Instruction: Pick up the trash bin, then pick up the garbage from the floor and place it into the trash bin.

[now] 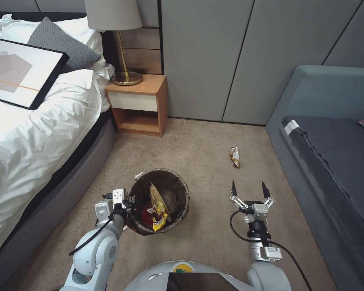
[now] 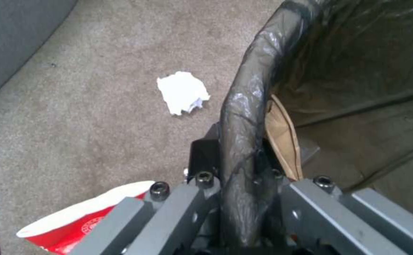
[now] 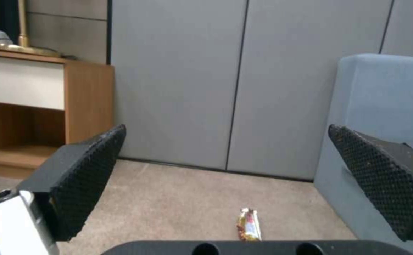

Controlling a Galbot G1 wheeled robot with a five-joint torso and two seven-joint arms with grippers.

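Wrapper [image 1: 235,157] lies on the carpet at 12 o'clock from our right gripper [image 1: 249,189], jaws apart, long axis pointing away; left gripper [image 1: 127,201] clamps the bin [image 1: 182,184] rim.

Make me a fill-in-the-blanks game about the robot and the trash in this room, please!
1. The left gripper is shut on the rim of the ____.
2. The right gripper is ____, with nothing between its fingers.
3. A snack wrapper lies on the carpet ahead of the ____ gripper.
4. The lamp stands on the wooden ____.

Missing words: trash bin; open; right; nightstand
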